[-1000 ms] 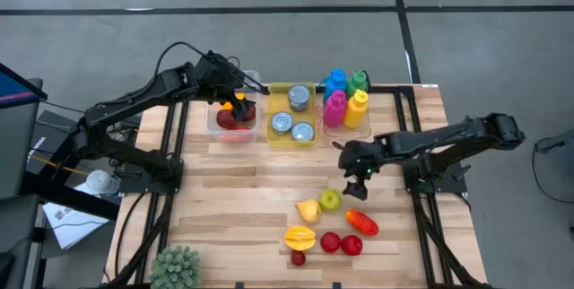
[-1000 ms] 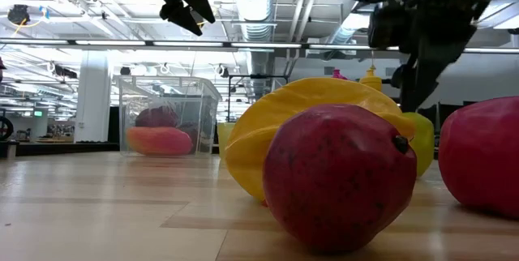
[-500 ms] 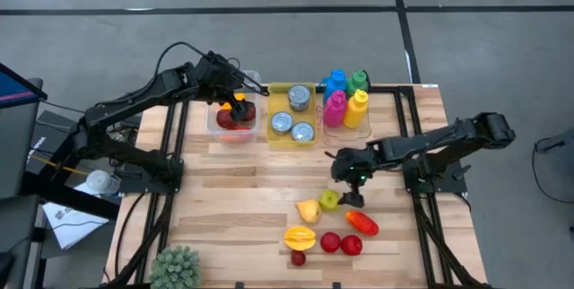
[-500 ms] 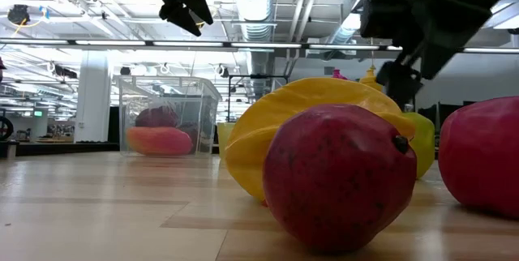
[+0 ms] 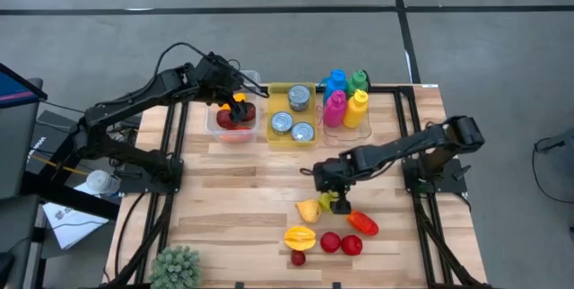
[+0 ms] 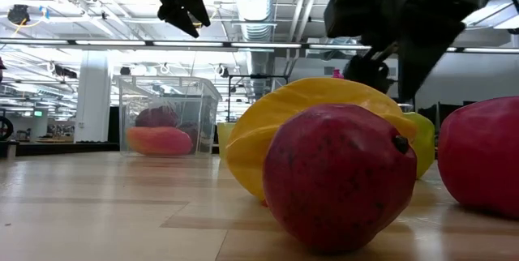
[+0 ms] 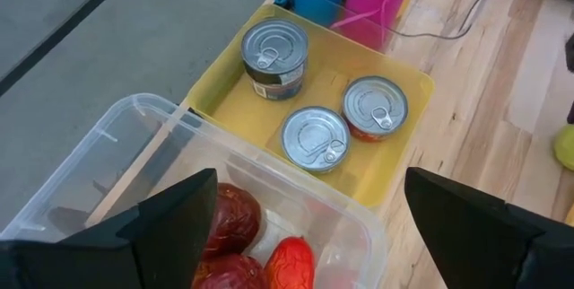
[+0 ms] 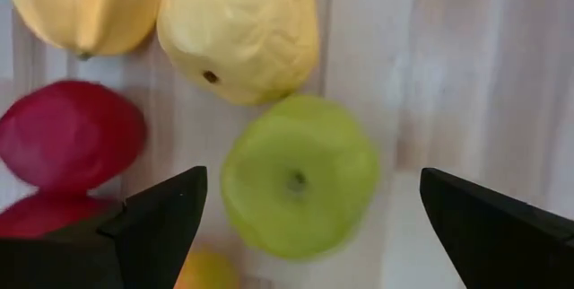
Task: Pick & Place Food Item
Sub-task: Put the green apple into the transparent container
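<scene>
The right tool (image 8: 296, 226) is held above the green apple (image 8: 299, 174), its fingers spread wide with the apple centred between them. The apple lies on the desk (image 5: 233, 199), touching the yellow pear (image 8: 240, 30) and just beside the red fruit (image 8: 70, 134). A straight descent is called for, so that the fingers pass either side of the apple without the pear being nudged; closure should be made at the apple's widest part. The left tool (image 7: 305, 226) is open over the clear bin (image 7: 90, 172), in which red fruit is already held.
</scene>
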Motion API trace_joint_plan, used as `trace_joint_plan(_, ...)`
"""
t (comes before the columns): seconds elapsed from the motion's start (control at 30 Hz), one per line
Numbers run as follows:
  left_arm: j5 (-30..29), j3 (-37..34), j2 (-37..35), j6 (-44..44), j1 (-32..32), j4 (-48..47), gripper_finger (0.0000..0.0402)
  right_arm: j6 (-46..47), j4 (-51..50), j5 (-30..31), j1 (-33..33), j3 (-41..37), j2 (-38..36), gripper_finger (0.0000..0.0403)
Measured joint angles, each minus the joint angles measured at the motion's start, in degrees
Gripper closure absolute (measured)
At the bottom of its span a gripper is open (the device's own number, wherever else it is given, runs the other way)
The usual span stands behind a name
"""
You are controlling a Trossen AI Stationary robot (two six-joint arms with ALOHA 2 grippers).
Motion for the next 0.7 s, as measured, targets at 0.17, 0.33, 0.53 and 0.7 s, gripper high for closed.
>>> trace_joint_plan(0.17,0.0,0.0,0.0,1.4,0.0,-0.2,0.0056,4.6,0.5,-0.4,0.9,0.9,3.2,0.0003)
trace_joint_plan(0.33,0.0,0.0,0.0,1.5,0.0,-0.5,0.0056,6.0,0.6,0.2,1.1,1.0,6.6,0.0003)
trace_joint_plan(0.53,0.0,0.0,0.0,2.9,0.0,-0.5,0.0056,10.9,0.1,-0.2,1.1,1.1,12.1,0.0005)
trace_joint_plan(0.7,0.0,0.0,0.0,4.1,0.0,-0.6,0.0056,14.9,-0.3,1.3,1.4,1.9,12.7,0.0042)
